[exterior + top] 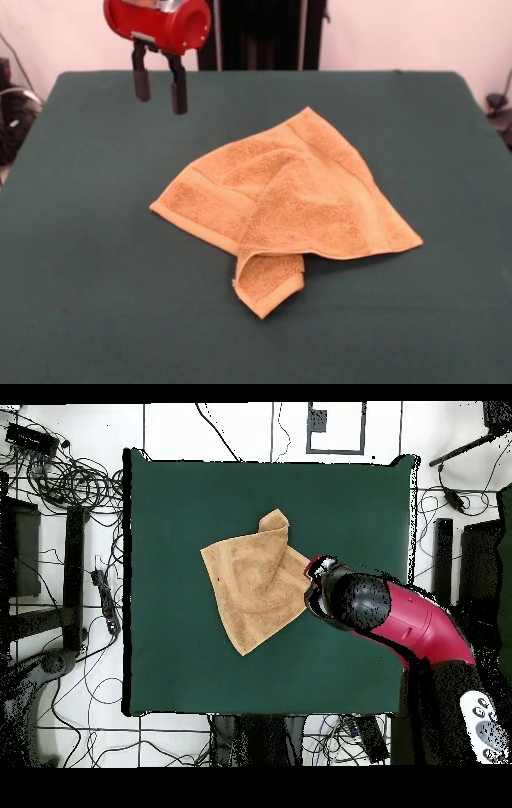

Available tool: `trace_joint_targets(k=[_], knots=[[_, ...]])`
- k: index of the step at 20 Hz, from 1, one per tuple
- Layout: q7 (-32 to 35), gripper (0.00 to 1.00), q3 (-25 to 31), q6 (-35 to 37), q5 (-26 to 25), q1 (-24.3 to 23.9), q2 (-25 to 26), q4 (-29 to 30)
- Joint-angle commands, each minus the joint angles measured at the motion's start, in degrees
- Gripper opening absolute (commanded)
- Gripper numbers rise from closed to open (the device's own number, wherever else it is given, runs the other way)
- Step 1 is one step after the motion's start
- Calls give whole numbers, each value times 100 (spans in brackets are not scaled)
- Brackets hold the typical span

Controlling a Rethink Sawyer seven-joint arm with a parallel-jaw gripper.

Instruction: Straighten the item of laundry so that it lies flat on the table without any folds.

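Observation:
The golden-tan towel [296,200] lies crumpled at the middle of the dark green table [96,240]. One part is folded over on itself, and a corner [268,284] curls up at the near side. A woven band shows along its far right edge. My gripper [160,96] hangs in the air above the table's far left part, up and to the left of the towel and apart from it. Its two black fingers are spread and hold nothing. In the overhead view the towel [255,579] lies on the table [180,504], and my red and black arm [400,619] covers the gripper beside the towel's right edge.
The black pedestal [264,32] stands behind the table's far edge. Tangled cables [70,474] and dark equipment lie on the floor to the left and right of the table in the overhead view.

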Motion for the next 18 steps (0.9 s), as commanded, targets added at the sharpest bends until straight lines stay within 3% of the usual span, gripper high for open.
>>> trace_joint_targets(k=[1, 10, 18], knots=[[-912, 100, -30, 2368, -810, 190, 167, -775], [-440, 100, 362, 1607, -1154, 85, 724, -712], [-243, 100, 501, 1350, -1277, 105, 1114, -903]])
